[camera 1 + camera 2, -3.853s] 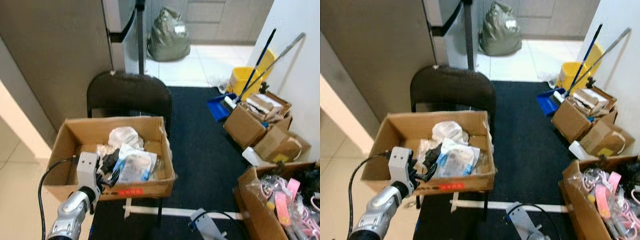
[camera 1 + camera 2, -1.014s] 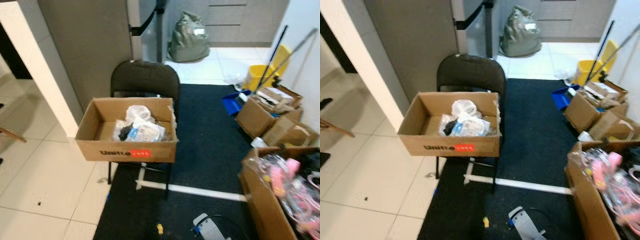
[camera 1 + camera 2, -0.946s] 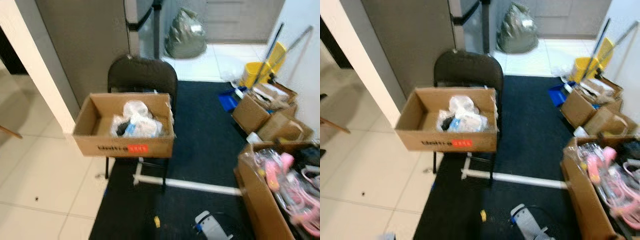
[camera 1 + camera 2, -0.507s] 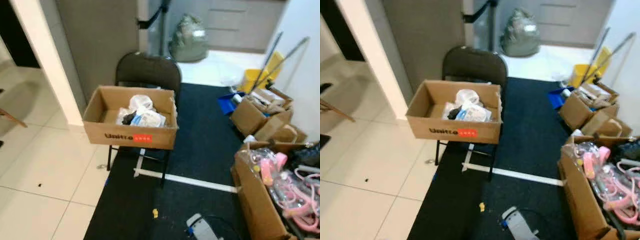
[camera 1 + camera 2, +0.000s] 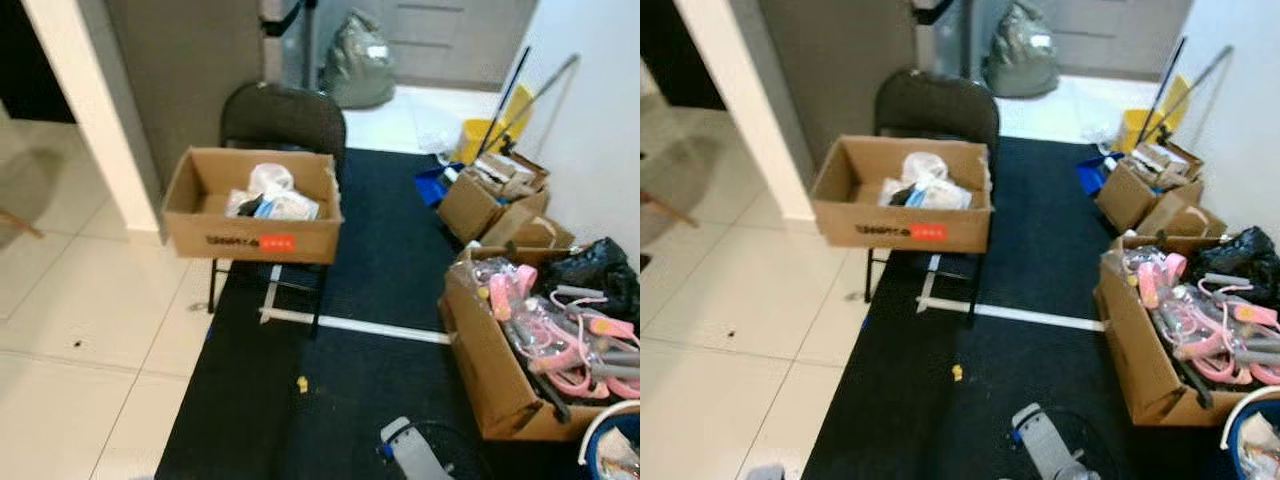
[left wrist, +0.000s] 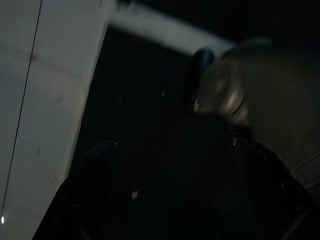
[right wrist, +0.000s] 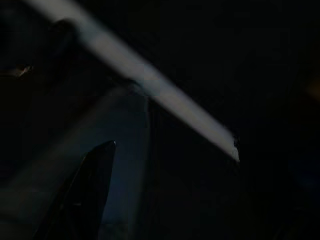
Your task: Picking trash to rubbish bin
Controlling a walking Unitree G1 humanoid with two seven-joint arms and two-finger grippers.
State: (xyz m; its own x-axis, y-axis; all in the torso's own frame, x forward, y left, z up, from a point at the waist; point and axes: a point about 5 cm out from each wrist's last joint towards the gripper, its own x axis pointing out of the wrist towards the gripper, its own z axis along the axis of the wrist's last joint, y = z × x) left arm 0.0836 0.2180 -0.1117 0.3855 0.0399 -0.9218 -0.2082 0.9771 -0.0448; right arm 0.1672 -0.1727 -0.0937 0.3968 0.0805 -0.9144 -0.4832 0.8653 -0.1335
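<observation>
A cardboard box [image 5: 250, 232] stands on a black folding chair [image 5: 283, 112] and holds crumpled plastic and paper trash [image 5: 270, 201]. A small yellow scrap [image 5: 302, 383] lies on the dark carpet in front of the chair. A blue bin [image 5: 612, 447] with a white rim shows at the bottom right corner. My left gripper [image 6: 170, 150] hangs low over the carpet edge in the dark left wrist view, open with nothing between its fingers. My right arm [image 5: 410, 455] hangs low at the bottom of the eye views; the right wrist view is very dark.
A box of pink hangers [image 5: 520, 340] and a black bag [image 5: 590, 270] stand at the right. Further cardboard boxes [image 5: 490, 200], a yellow mop bucket [image 5: 482, 137] and a grey sack [image 5: 355, 60] lie beyond. A white tape line [image 5: 350, 326] crosses the carpet; pale tiles [image 5: 80, 330] lie left.
The camera has backed away, so the box on the chair looks smaller. My left arm, which reached over the box 3.9 s ago, has dropped away.
</observation>
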